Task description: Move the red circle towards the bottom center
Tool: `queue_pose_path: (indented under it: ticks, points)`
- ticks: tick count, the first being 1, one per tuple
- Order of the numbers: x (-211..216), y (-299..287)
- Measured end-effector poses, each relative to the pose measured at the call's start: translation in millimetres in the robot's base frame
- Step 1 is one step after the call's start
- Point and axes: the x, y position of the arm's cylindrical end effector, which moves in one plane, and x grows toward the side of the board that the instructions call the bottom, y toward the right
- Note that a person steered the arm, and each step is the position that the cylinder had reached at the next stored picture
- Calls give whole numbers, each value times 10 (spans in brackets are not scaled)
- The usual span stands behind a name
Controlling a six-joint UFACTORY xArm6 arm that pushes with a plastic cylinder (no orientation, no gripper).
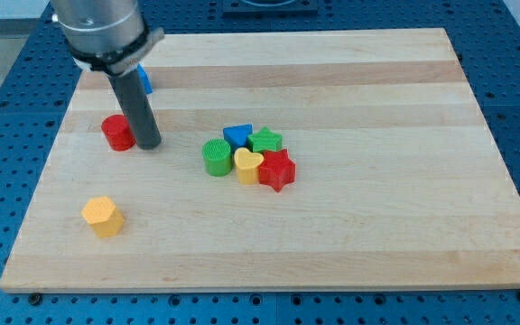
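Observation:
The red circle sits on the wooden board at the view's left, upper half. My tip stands just to the right of the red circle, close to it or touching it. The rod rises from there toward the view's top left.
A cluster lies near the board's middle: green circle, blue triangle, green star, yellow heart, red star. A yellow hexagon lies at the lower left. A blue block is partly hidden behind the rod.

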Motion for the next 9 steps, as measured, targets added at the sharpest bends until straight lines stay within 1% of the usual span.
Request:
queue_pose_path:
  ticks: [1,2,3,4,5,6,8,9]
  points:
    - [-456,-201]
    - [-488,-892]
    - [-370,-985]
    - [-326,-748]
    - [-252,-640]
    - [-104,-530]
    - [128,-24]
    - [345,115]
